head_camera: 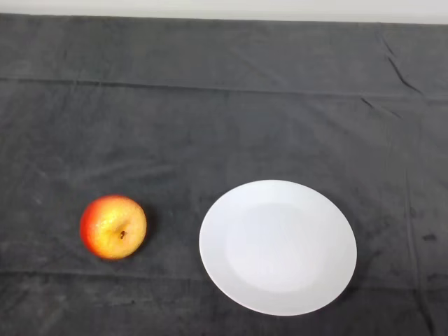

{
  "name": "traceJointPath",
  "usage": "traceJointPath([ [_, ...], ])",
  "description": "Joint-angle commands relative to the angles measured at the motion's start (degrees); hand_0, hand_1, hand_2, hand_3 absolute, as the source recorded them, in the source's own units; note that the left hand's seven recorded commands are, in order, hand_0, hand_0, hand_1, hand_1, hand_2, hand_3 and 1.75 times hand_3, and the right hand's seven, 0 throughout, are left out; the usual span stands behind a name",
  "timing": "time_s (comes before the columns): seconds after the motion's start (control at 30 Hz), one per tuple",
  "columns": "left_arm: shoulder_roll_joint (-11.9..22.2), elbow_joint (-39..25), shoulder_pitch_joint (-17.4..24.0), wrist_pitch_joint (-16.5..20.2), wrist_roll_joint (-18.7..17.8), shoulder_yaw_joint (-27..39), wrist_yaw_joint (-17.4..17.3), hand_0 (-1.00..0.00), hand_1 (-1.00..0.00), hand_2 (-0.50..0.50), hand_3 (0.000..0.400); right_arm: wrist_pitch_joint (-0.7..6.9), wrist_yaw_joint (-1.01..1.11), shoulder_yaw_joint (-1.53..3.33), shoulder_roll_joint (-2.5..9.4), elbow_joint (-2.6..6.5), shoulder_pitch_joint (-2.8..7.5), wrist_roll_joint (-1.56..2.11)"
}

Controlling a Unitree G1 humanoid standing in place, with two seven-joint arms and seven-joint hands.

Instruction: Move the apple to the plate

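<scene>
A red and yellow apple (113,227) sits on the dark cloth at the lower left, its stem end facing up. A round white plate (277,246) lies to its right, near the front edge, with nothing on it. A gap of bare cloth separates the apple from the plate's left rim.
The dark cloth (224,112) covers the whole table, with creases running across it. A pale strip of wall or floor (224,8) shows beyond the table's far edge.
</scene>
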Motion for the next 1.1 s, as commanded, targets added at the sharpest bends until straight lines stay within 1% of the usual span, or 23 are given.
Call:
traceJointPath([
  [0.03,3.7,0.0,-1.6,-0.1,-0.4,-0.2,0.0,0.00,0.00,0.00,0.000,-0.63,0.55,-0.28,-1.83,1.10,-1.16,1.19],
  [0.33,3.6,-3.0,-0.8,1.3,0.1,-0.9,0.6,0.00,0.00,0.00,0.000,-0.63,0.54,-0.27,-1.81,1.06,-1.14,1.18],
  [0.6,3.3,-7.3,0.2,3.7,1.9,-2.5,2.3,0.00,0.00,0.00,0.000,-0.62,0.52,-0.26,-1.78,0.99,-1.12,1.17],
  [0.8,2.9,-14.0,2.2,7.3,3.7,-3.9,3.7,0.00,0.00,0.00,0.000,-0.62,0.48,-0.24,-1.73,0.90,-1.10,1.15],
  [0.93,2.4,-19.8,3.7,10.7,4.9,-5.0,4.6,0.00,0.00,0.00,0.000,-0.61,0.45,-0.22,-1.69,0.82,-1.07,1.14],
  [1.1,1.2,-29.1,5.4,16.6,6.7,-7.0,5.8,0.00,0.00,0.00,0.000,-0.60,0.38,-0.18,-1.62,0.67,-1.03,1.12],
])
